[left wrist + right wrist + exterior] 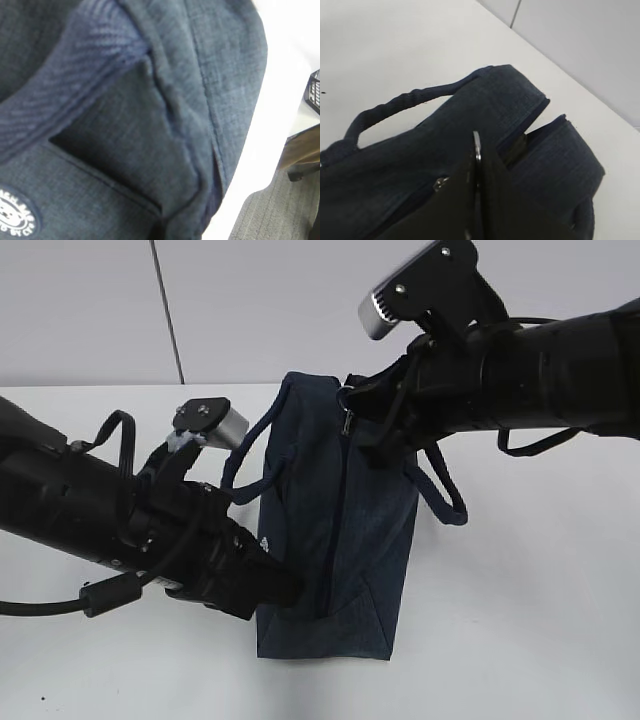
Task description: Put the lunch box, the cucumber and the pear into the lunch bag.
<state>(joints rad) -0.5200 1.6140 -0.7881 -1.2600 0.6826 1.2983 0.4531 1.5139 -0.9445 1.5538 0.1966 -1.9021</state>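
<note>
The dark navy lunch bag (350, 540) lies on the white table with its zipper (335, 530) facing up and closed along most of its length. My right gripper (365, 425) is at the bag's far end, shut on the metal ring pull (477, 145); its fingers (492, 190) press together around the ring. My left gripper (280, 585) is at the bag's near left edge. Its wrist view is filled by bunched bag fabric (125, 125), and its fingers are hidden. The lunch box, cucumber and pear are out of view.
The bag's loop handles hang to the left (255, 455) and to the right (445, 495). The white table (520, 620) runs to a grey wall behind. The left wrist view shows the table edge and grey floor (280, 210).
</note>
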